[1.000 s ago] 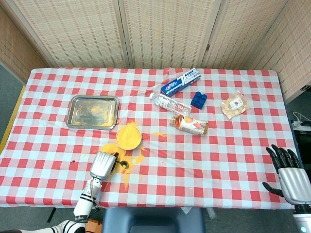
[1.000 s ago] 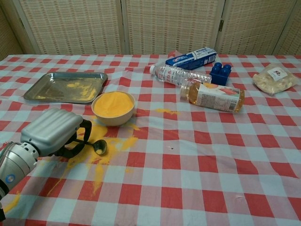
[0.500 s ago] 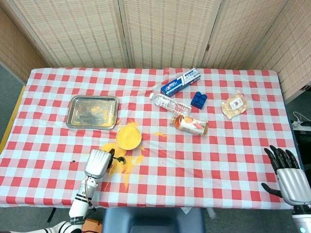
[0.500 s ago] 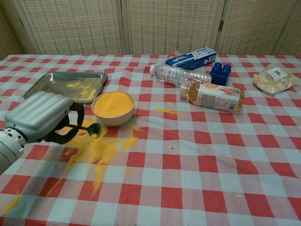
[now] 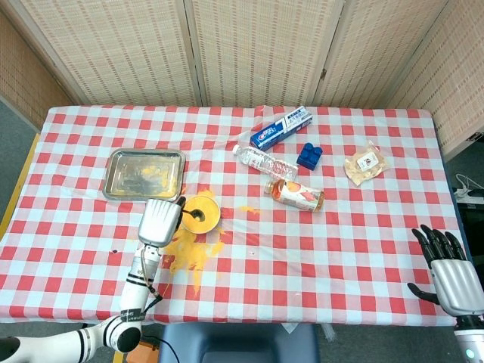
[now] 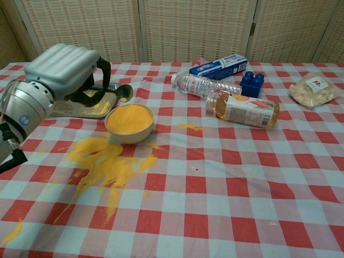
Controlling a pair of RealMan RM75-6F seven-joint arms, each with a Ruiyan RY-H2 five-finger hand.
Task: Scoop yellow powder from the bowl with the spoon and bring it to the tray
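My left hand [image 5: 158,221] [image 6: 63,71] grips a small metal spoon [image 6: 125,93] [image 5: 196,218] and holds it in the air above the white bowl of yellow powder [image 6: 129,122] [image 5: 203,212]. The spoon's bowl hangs over the bowl's middle; I cannot tell whether it carries powder. The steel tray [image 5: 144,174] [image 6: 77,109] lies just behind and to the left of the bowl, with a few yellow smears in it. My right hand [image 5: 450,271] is at the table's near right corner, fingers spread, holding nothing.
Spilled yellow powder [image 6: 105,163] [image 5: 187,253] covers the cloth in front of the bowl. Right of the bowl lie a juice bottle [image 6: 242,110], a water bottle [image 6: 205,85], a blue box [image 6: 220,66], a blue block [image 6: 251,83] and a snack bag [image 6: 315,88].
My left hand has risen from the cloth with the spoon and moved back, from in front of the bowl to above it. The right hand has stayed put.
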